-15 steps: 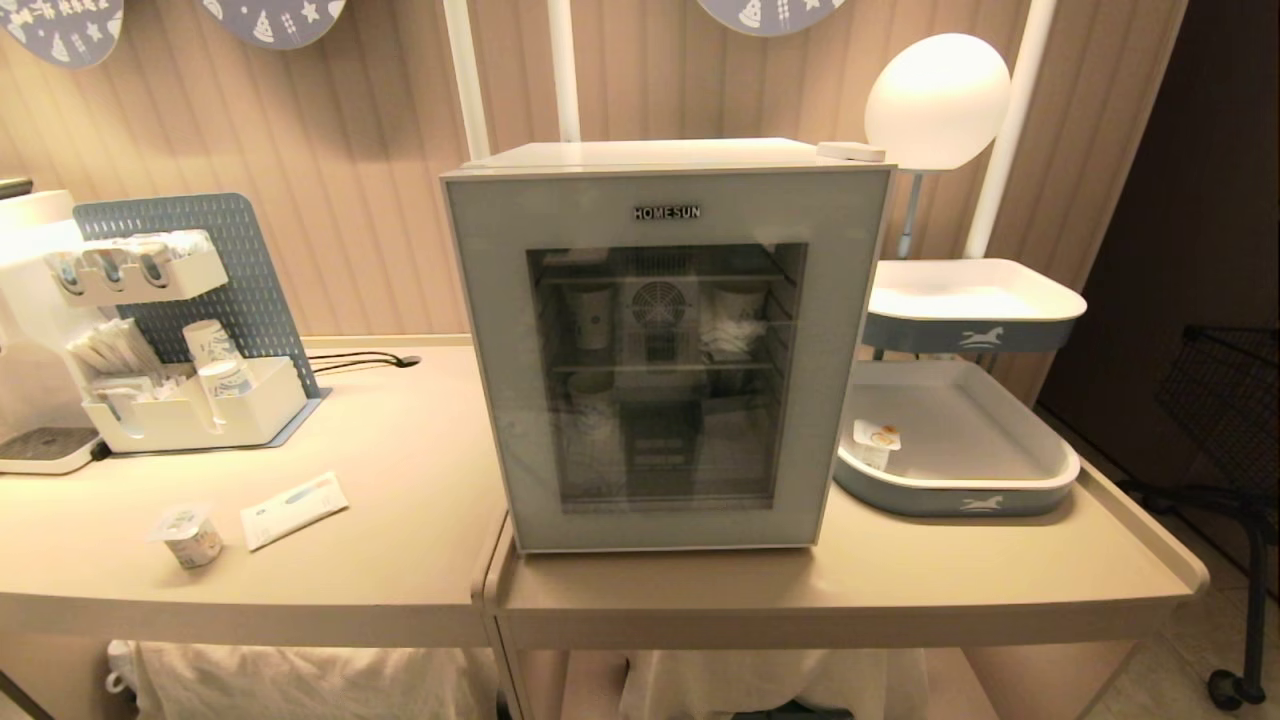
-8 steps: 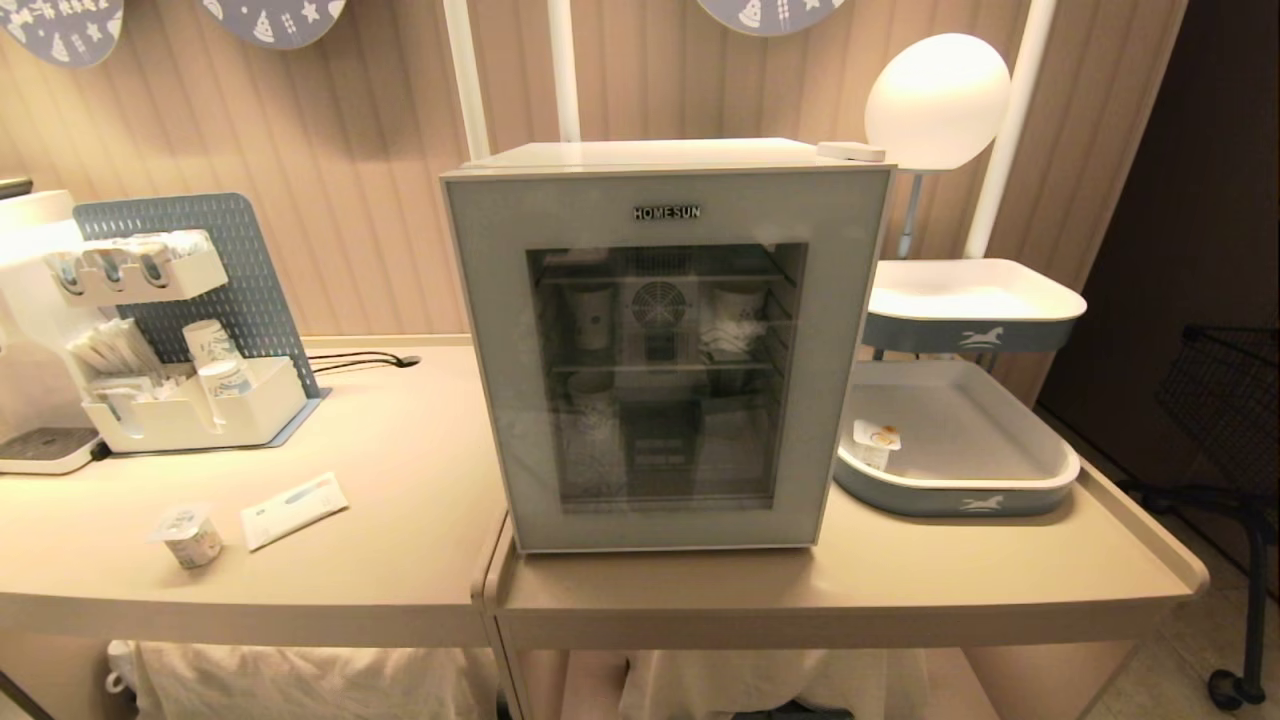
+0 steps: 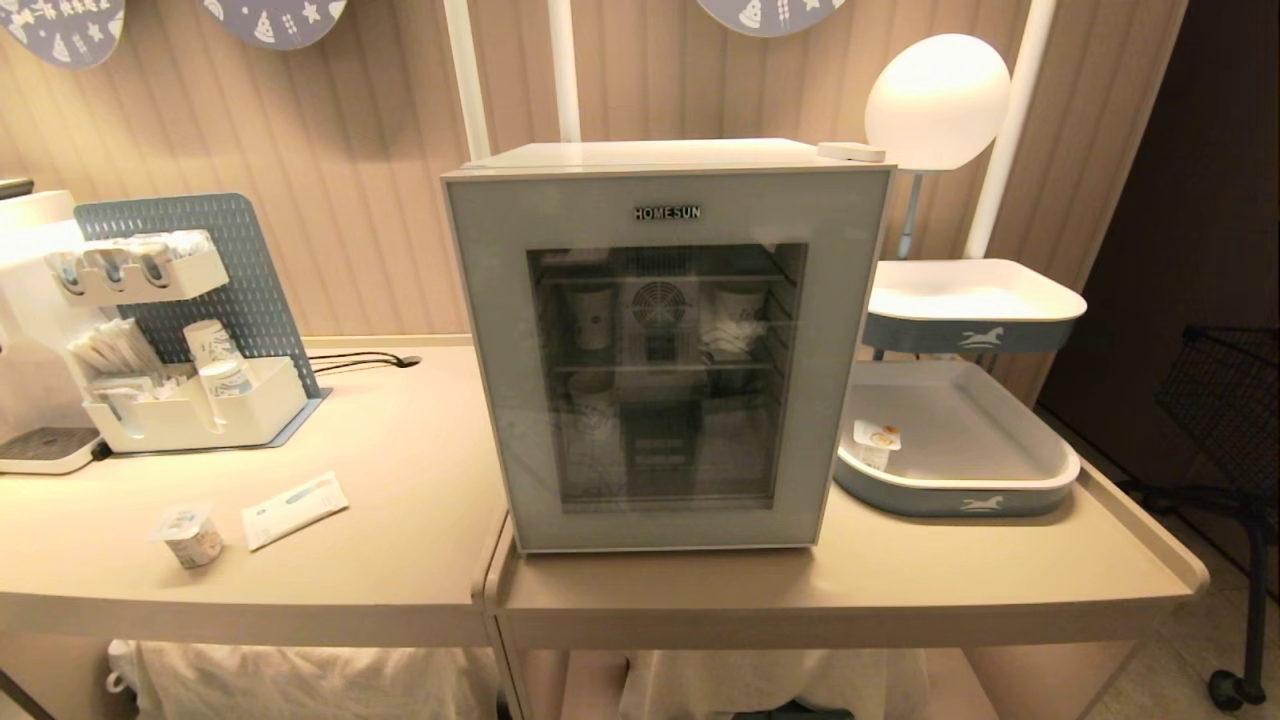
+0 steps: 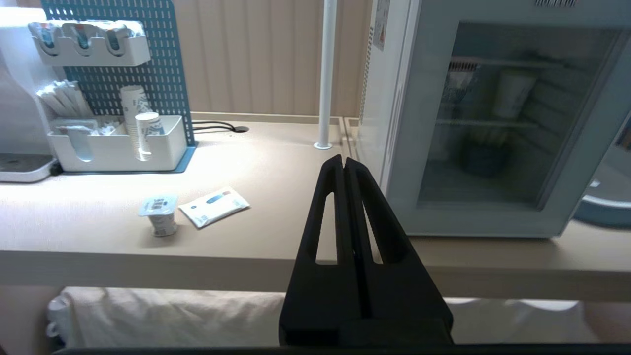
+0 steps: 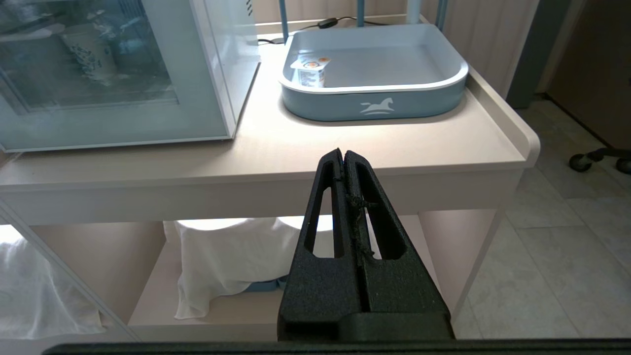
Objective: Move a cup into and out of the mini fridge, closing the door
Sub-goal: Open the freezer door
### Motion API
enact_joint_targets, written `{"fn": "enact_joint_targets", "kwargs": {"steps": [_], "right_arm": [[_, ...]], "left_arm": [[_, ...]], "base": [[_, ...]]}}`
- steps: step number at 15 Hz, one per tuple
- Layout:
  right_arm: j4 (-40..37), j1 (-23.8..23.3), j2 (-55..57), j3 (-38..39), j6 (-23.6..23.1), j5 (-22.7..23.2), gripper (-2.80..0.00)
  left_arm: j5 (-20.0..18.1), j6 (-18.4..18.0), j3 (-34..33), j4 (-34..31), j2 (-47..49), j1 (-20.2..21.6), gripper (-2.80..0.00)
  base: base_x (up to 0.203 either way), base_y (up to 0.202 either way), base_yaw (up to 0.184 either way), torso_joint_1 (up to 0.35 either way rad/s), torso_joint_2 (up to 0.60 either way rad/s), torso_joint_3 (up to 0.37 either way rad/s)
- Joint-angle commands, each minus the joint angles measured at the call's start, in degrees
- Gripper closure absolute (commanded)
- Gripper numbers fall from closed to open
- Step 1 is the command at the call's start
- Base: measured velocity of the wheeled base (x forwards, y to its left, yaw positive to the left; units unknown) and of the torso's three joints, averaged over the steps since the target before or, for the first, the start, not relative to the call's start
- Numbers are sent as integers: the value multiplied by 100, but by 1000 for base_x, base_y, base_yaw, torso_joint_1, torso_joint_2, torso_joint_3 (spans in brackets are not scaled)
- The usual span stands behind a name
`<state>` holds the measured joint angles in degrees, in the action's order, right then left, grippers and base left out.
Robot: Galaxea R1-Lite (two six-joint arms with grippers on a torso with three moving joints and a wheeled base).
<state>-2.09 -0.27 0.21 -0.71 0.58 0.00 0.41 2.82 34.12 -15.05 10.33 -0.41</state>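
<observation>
The cup (image 3: 190, 536) (image 4: 160, 221), small and white with a foil lid, stands near the front of the left table. The white mini fridge (image 3: 660, 340) (image 4: 493, 118) sits in the middle with its glass door (image 3: 665, 375) closed; paper cups and a fan show behind the glass. My left gripper (image 4: 343, 159) is shut and empty, held in front of the table edge between the cup and the fridge. My right gripper (image 5: 343, 152) is shut and empty, low before the right table's front edge. Neither arm shows in the head view.
A white sachet (image 3: 294, 509) lies beside the cup. A blue pegboard organiser (image 3: 190, 330) with paper cups stands at the back left. A blue-grey tray (image 3: 960, 440) right of the fridge holds a small orange-marked cup (image 3: 876, 443). A round lamp (image 3: 937, 100) stands behind.
Nothing differs in the head view; the cup, fridge and door stay where they were, and no arm has come into that view.
</observation>
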Motion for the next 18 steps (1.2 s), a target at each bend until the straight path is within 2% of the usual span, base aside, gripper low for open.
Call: {"fn": "enact_joint_targets", "kwargs": {"steps": [1, 4, 6, 9, 13, 14, 15, 16, 18], "right_arm": [[-2, 0, 6, 0, 3, 0, 0], [-2, 0, 6, 0, 3, 0, 0], [-2, 0, 6, 0, -5, 0, 0], [-2, 0, 6, 0, 3, 0, 0], [-2, 0, 6, 0, -5, 0, 0], [-2, 0, 6, 0, 3, 0, 0], [-2, 0, 6, 0, -5, 0, 0], [-2, 0, 6, 0, -4, 0, 0], [-2, 0, 6, 0, -5, 0, 0]], "left_arm": [[-6, 208, 583, -51, 1006, -32, 0], [-133, 454, 1254, -127, 1916, -51, 0], [-423, 509, 1548, -319, 2274, -55, 0], [-1109, 799, 2076, -704, 2992, -55, 0], [-2079, 1130, 2994, -901, 4630, -20, 0], [-2477, 1203, 3239, -912, 5072, 42, 0], [-3035, 1274, 3485, -910, 5544, 157, 0], [-3755, 1317, 3694, -897, 6022, 380, 0], [-5693, 1213, 3979, -692, 7023, 1048, 0]], "base": [[0, 0, 0, 0, 0, 0], [0, 0, 0, 0, 0, 0], [0, 0, 0, 0, 0, 0], [0, 0, 0, 0, 0, 0], [0, 0, 0, 0, 0, 0], [0, 0, 0, 0, 0, 0], [0, 0, 0, 0, 0, 0], [0, 0, 0, 0, 0, 0], [0, 0, 0, 0, 0, 0]]}}
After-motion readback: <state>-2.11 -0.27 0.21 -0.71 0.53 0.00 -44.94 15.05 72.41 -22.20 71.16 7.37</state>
